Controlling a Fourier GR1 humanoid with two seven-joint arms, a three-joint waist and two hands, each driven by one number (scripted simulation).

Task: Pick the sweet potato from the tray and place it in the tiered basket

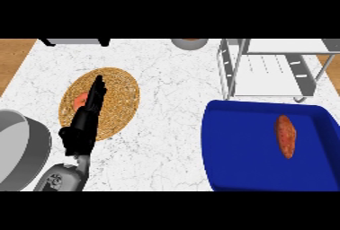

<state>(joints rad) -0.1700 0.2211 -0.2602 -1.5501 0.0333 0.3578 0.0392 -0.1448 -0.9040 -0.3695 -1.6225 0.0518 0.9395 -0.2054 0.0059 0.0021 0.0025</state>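
The sweet potato [285,135] is lying lengthwise inside the blue tray [229,148] at the near right of the white marble counter [172,90], toward the tray's right side, with nothing touching it. Just beyond the tray, at the far right, the tiered basket [275,72] is standing with its metal frame and white shelf. The left hand [86,119] is stretching out over a round woven mat [116,96] on the left, its fingers straight and released, grasping nothing; a small red thing [81,99] is showing on the mat beside it. A grey pot [23,148] is sitting at the near left edge.
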